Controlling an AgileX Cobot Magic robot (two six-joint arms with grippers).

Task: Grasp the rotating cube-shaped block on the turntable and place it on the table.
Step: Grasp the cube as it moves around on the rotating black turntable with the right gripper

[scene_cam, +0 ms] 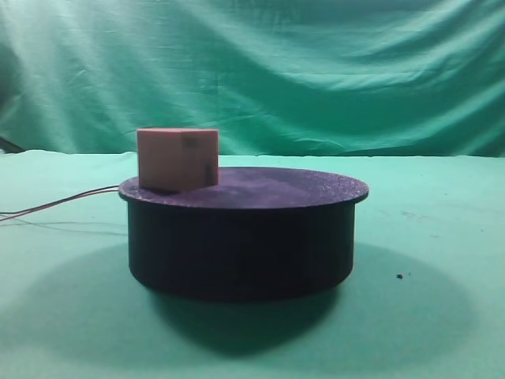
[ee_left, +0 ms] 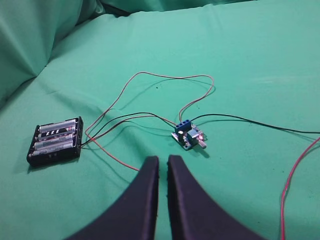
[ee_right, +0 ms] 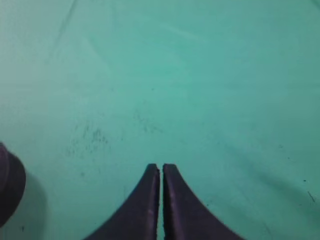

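Note:
The pinkish-tan cube-shaped block sits on the left edge of the black turntable, which stands on the green-cloth table. Neither gripper appears in the exterior high view. In the left wrist view my left gripper hovers over green cloth, its dark fingers almost together with nothing between them. My right gripper is shut and empty above bare green cloth. A dark curved piece of the turntable shows at the left edge of the right wrist view. The block is out of sight in both wrist views.
Thin wires trail left from the turntable. Ahead of the left gripper lie a black battery holder, a small blue circuit board and looping wires, with a red wire at the right. A green fabric backdrop hangs behind.

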